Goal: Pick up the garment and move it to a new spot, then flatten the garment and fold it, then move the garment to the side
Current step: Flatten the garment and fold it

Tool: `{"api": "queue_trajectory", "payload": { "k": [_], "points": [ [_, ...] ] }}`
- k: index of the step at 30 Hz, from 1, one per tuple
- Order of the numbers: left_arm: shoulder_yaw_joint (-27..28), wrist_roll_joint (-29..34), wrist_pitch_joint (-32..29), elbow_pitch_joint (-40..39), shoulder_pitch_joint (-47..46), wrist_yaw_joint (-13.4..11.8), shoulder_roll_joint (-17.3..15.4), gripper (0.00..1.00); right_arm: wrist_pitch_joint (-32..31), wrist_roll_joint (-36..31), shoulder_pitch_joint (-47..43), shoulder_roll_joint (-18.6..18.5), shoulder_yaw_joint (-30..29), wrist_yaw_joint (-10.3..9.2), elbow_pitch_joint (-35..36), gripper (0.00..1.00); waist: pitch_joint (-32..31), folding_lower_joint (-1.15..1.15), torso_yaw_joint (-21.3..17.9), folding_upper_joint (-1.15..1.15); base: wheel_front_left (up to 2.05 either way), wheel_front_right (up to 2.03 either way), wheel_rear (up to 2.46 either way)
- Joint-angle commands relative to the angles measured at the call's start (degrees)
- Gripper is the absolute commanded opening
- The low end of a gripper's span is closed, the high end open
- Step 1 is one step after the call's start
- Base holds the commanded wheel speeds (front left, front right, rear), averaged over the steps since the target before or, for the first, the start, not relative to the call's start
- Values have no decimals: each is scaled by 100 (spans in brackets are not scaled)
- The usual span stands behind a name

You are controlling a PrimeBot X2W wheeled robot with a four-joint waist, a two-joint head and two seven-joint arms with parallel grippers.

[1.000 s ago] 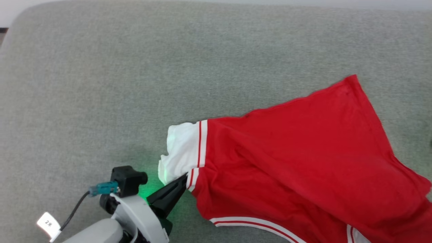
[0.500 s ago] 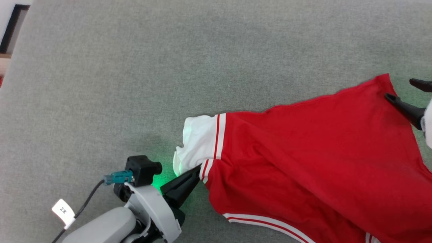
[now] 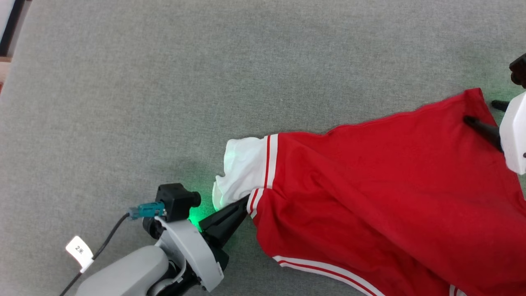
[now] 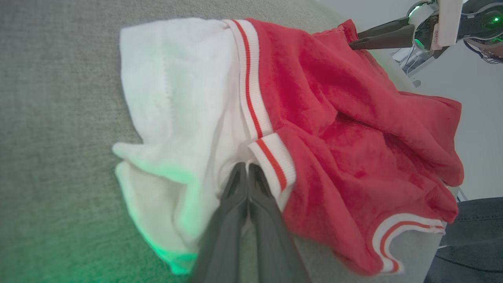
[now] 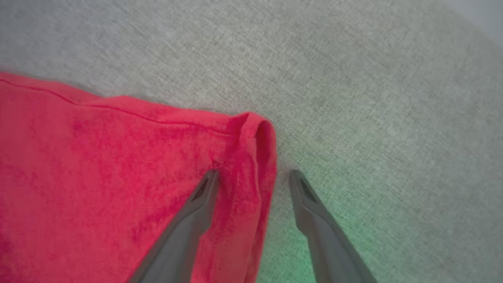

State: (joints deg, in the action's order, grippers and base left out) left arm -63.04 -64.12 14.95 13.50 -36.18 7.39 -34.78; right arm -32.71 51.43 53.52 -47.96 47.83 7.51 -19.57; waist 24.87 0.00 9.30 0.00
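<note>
The garment [image 3: 370, 185] is a red shirt with a white, stripe-trimmed sleeve, lying rumpled on the grey surface from centre to right in the head view. My left gripper [image 3: 245, 200] is shut on the white sleeve beside its red-striped trim; the left wrist view shows the left gripper [image 4: 247, 167] pinching the garment [image 4: 334, 118] there. My right gripper [image 3: 478, 112] stands open at the far right, straddling the red hem corner. In the right wrist view the right gripper [image 5: 253, 173] has one finger over the garment [image 5: 98, 157] and the other over bare surface.
The grey fabric surface [image 3: 164, 82] stretches wide to the left and back. Its edge shows at the upper left corner [image 3: 6, 28]. A cable with a white tag [image 3: 78, 250] hangs off my left arm. Dark blue cloth [image 4: 471, 236] lies beyond the surface's edge.
The head camera has shifted. My right gripper has come in from the right and now straddles the hem corner. The left gripper keeps its hold on the sleeve.
</note>
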Motion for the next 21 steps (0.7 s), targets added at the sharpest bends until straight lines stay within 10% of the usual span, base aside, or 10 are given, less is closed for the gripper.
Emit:
{"api": "queue_trajectory", "payload": {
  "k": [1,21],
  "points": [
    [-63,-55,-16,56,-58,13,-11,0,85,118,10,50,209,-6,-50,0,-17,0,-13,0,0,0,0],
    [1109,-1590,-592,504,-3462,6,-134,0,1614,-75,2442,506,-995,-7,-1869,0,273,0,-434,0,0,0,0]
  ]
}}
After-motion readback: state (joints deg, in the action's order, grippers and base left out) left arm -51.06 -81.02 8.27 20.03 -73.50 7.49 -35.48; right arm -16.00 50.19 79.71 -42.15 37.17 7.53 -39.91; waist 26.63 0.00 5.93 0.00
